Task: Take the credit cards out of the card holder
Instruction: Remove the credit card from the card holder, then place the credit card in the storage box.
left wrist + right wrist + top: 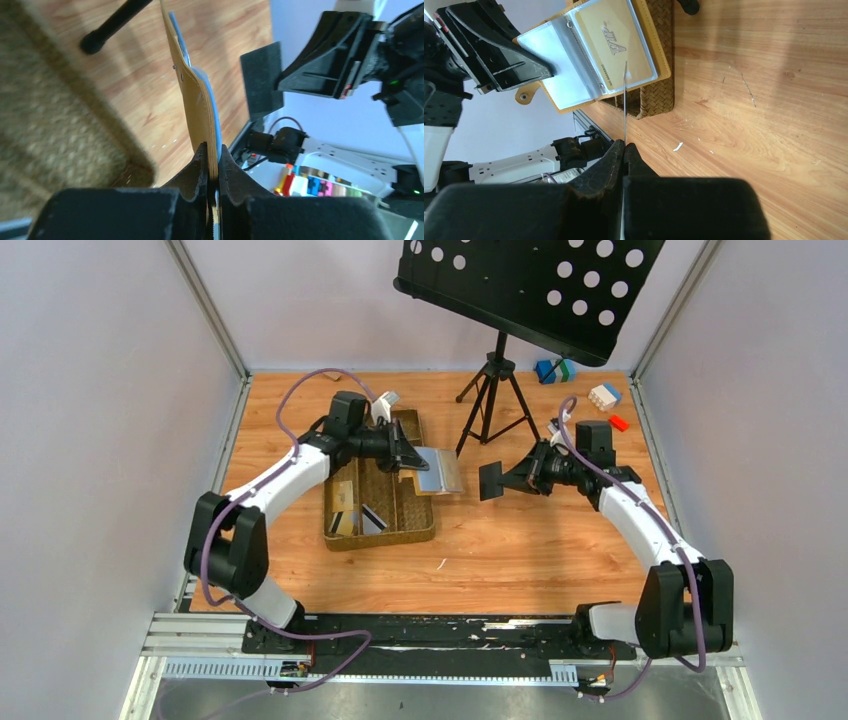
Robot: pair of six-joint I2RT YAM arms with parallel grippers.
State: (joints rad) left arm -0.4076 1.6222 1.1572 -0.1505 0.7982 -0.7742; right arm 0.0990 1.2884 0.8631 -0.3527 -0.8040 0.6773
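Note:
My left gripper [412, 462] [213, 152] is shut on one edge of the mustard-yellow card holder [440, 470] [200, 105] and holds it open above the table, just right of the woven tray. A gold credit card [616, 42] sits in one of the card holder's [651, 30] clear pockets. My right gripper [512, 480] [625, 145] is shut on a black credit card [491, 481] [261, 80], seen edge-on as a thin line [625, 100], a short way right of the holder and apart from it. More cards [345, 502] lie in the tray.
The brown woven tray [408, 440] lies left of centre under the left arm. A black tripod [490, 390] with a perforated black plate [530, 285] stands at the back. Toy blocks [603, 397] lie at the back right. Metal frame posts and grey walls bound the table.

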